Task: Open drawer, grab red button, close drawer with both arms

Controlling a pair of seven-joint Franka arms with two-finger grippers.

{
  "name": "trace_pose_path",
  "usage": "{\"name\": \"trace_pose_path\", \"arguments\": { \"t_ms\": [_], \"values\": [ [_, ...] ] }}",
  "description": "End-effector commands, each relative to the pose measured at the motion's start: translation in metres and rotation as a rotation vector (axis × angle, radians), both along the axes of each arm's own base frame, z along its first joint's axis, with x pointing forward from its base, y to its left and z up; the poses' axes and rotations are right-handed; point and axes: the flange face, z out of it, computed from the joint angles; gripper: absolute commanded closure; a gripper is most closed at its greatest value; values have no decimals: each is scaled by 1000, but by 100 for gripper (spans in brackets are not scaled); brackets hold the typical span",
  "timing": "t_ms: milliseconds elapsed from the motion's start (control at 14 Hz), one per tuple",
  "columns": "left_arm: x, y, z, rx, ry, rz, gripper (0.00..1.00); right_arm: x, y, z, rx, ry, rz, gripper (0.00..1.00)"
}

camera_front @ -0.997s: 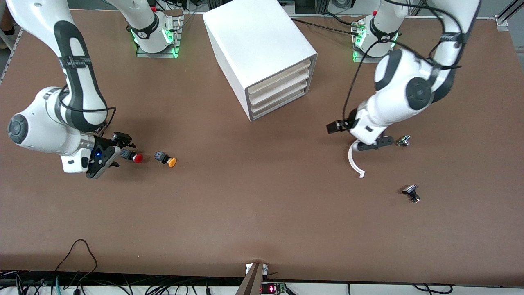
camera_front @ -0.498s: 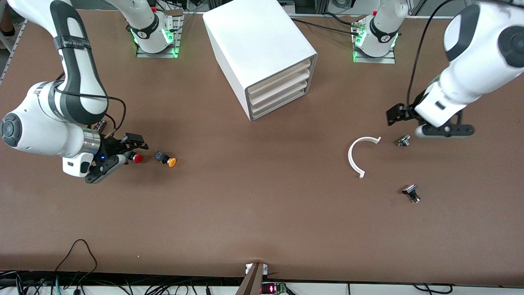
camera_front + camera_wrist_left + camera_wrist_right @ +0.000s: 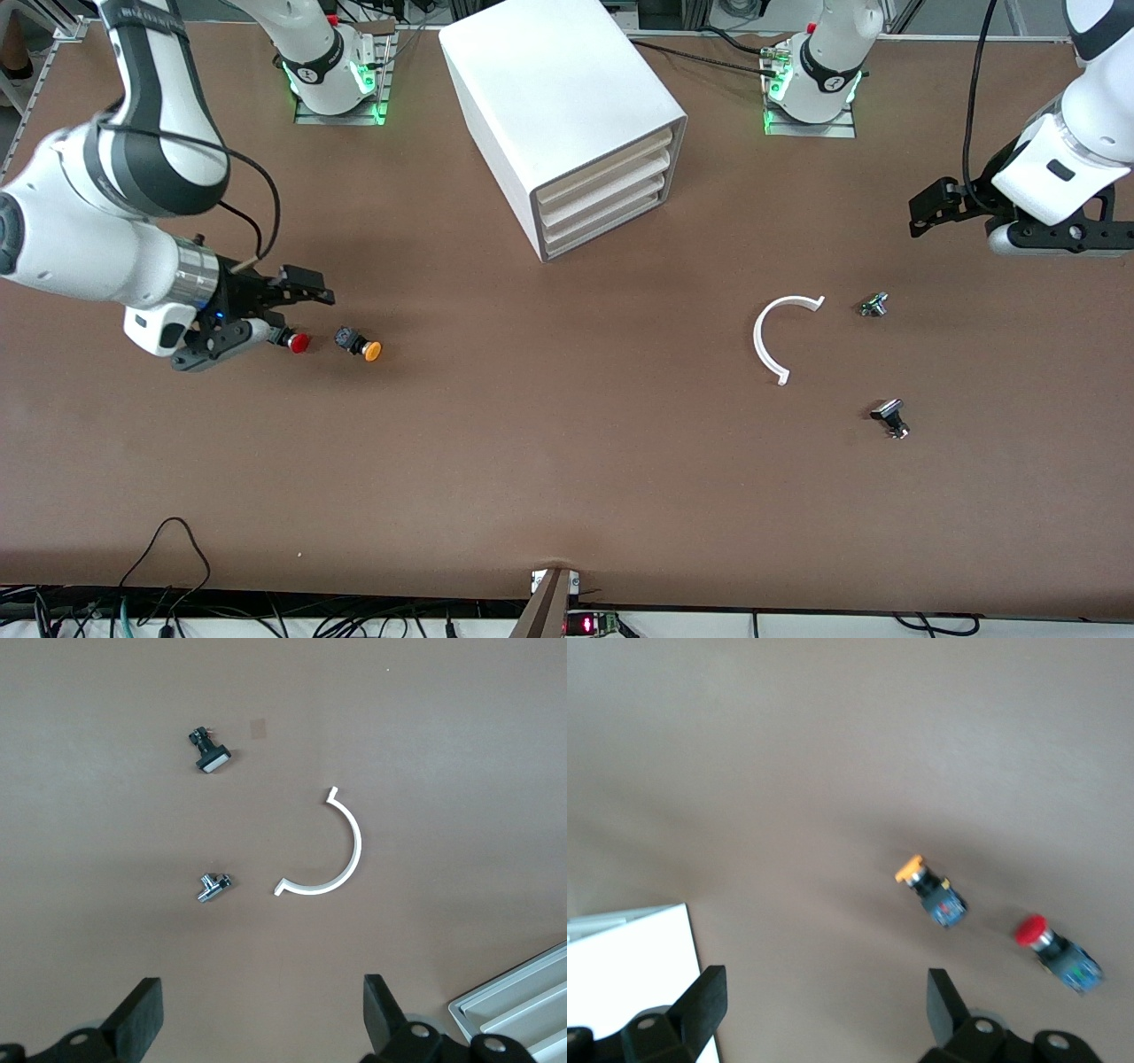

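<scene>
The white cabinet (image 3: 558,97) stands at the back middle of the table, and its bottom drawer (image 3: 602,226) is shut flush like the two above it. The red-capped button (image 3: 299,342) lies on the table toward the right arm's end, and also shows in the right wrist view (image 3: 1032,930). My right gripper (image 3: 266,317) hovers open and empty high above the table. My left gripper (image 3: 1054,237) is open and empty, raised over the left arm's end of the table (image 3: 261,1023).
An orange-capped button (image 3: 359,344) lies beside the red one. A white curved strip (image 3: 772,335) and two small metal parts (image 3: 873,305) (image 3: 890,418) lie toward the left arm's end. Cables hang along the table's front edge.
My left gripper has risen from the white curved strip and swung toward the left arm's end of the table. My right gripper has lifted well clear of the red button, which has not moved.
</scene>
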Motion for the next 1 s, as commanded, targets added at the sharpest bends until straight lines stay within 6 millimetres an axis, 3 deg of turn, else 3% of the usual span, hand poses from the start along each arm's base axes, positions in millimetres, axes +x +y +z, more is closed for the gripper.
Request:
{"name": "trace_pose_path", "arguments": {
  "t_ms": [0, 142, 356, 569, 712, 854, 925],
  "values": [
    [1, 1, 6, 16, 6, -4, 1, -14, -19, 32, -122, -14, 30, 0],
    [2, 9, 6, 17, 5, 7, 1, -18, -30, 49, -214, -46, 69, 0],
    [3, 21, 7, 10, 5, 24, 1, -20, -76, 70, -220, -56, -2, 0],
    [18, 21, 7, 11, -6, 24, 1, -27, -77, 93, -230, 22, -43, 0],
    [25, 23, 10, 10, -17, 27, 1, -28, -66, 112, -256, 99, -205, 0],
    [27, 23, 11, 10, -18, 24, 1, -34, -51, 111, -281, 146, -249, 0],
    [28, 23, 10, 9, -21, 21, 1, -34, -54, 112, -283, 145, -255, 0]
  ]
}}
